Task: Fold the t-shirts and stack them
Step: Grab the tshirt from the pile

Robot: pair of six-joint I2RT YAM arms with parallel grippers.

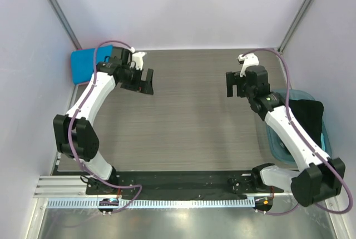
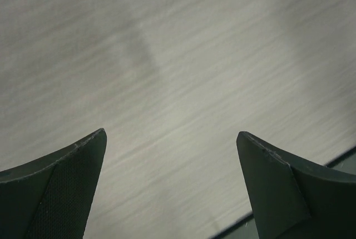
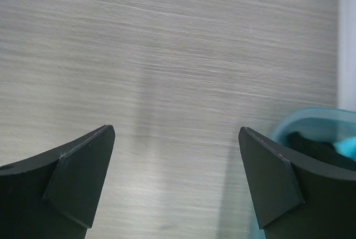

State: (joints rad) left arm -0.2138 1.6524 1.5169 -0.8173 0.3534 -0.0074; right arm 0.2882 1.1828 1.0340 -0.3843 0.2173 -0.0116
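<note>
Black t-shirt (image 1: 307, 118): unfolded, bunched in a heap inside the teal tub (image 1: 276, 153), one dark fold draped over the tub's far rim. Turquoise t-shirt (image 3: 347, 145): only a small bright patch shows, in the tub against the black cloth; shape cannot be told. Bright blue t-shirt (image 1: 83, 64): folded flat into a neat rectangle, well apart from the tub, far across to its left

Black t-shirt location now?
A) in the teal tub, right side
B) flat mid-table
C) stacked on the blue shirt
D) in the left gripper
A: the black t-shirt lies in the teal tub; the left gripper and right gripper are open, empty.
</note>
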